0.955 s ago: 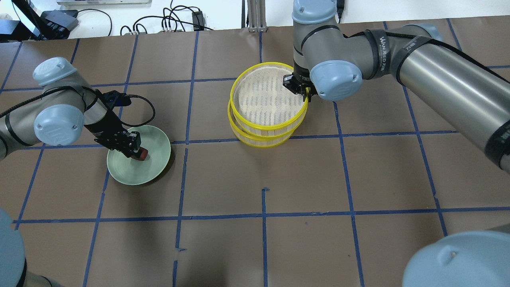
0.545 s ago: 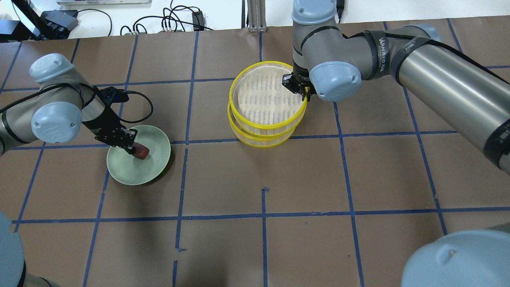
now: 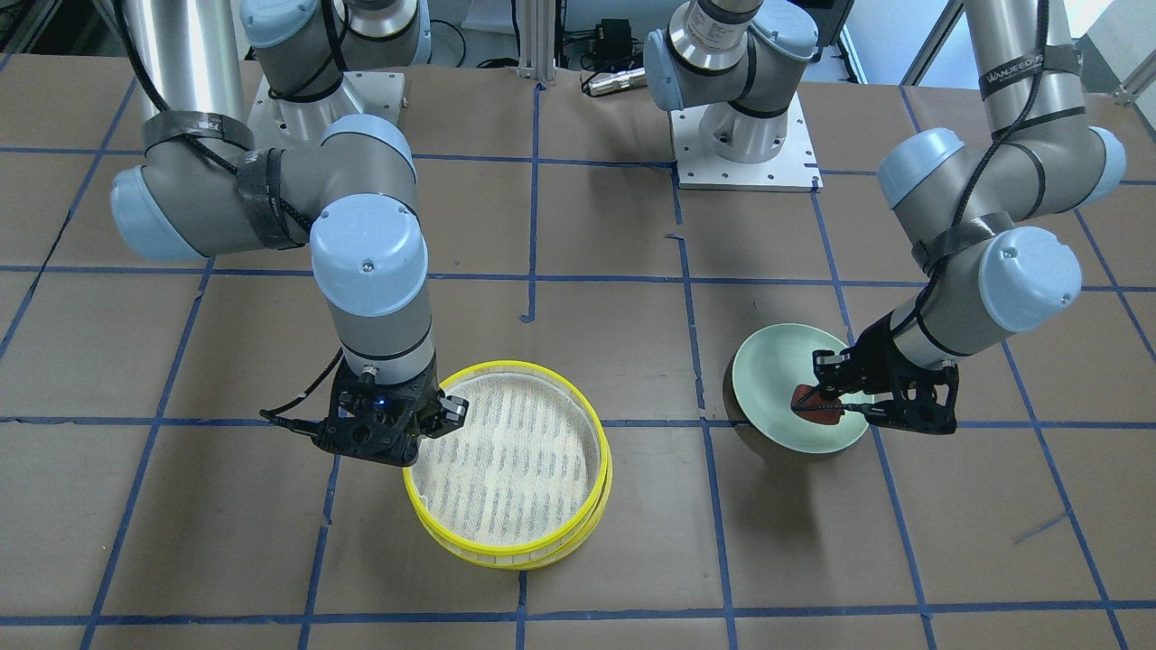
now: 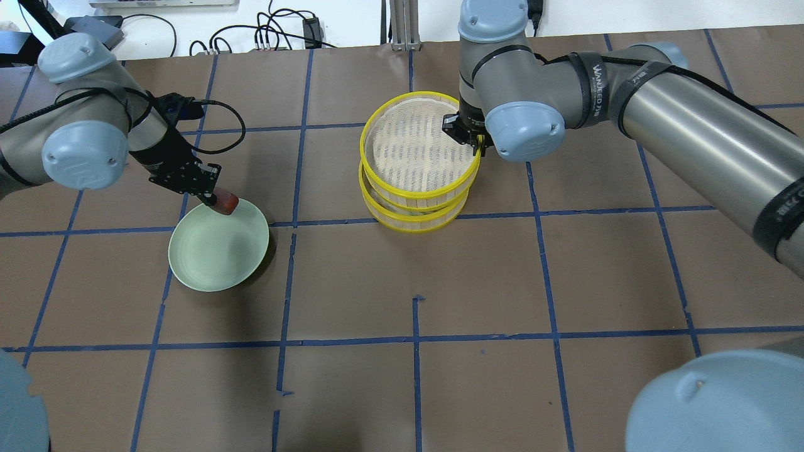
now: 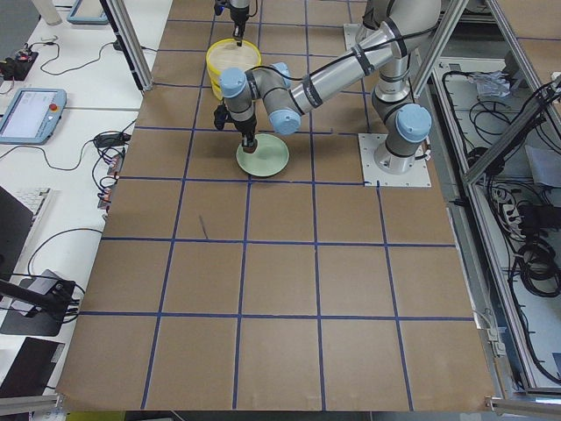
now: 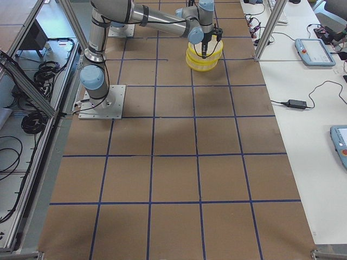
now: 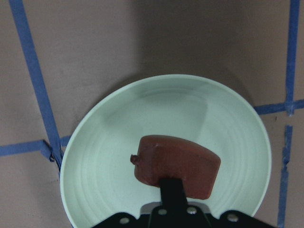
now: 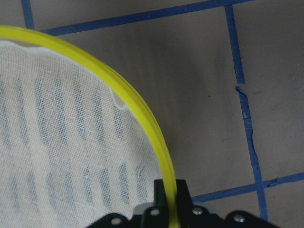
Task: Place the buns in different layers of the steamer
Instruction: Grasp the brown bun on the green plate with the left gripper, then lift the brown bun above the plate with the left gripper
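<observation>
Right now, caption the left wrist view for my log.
Left gripper holds the reddish-brown bun over the pale green plate.

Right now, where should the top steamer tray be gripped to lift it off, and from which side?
Take the top steamer tray by its yellow rim, from straight above, one finger inside the wall and one outside. The wall is thin and upright, so it fits between the jaws; the mesh liner offers nothing firm. The right gripper straddles the rim this way.

Robot lab.
Taped-grid surface inside an aluminium frame; teach pendant and cables beside the surface.
</observation>
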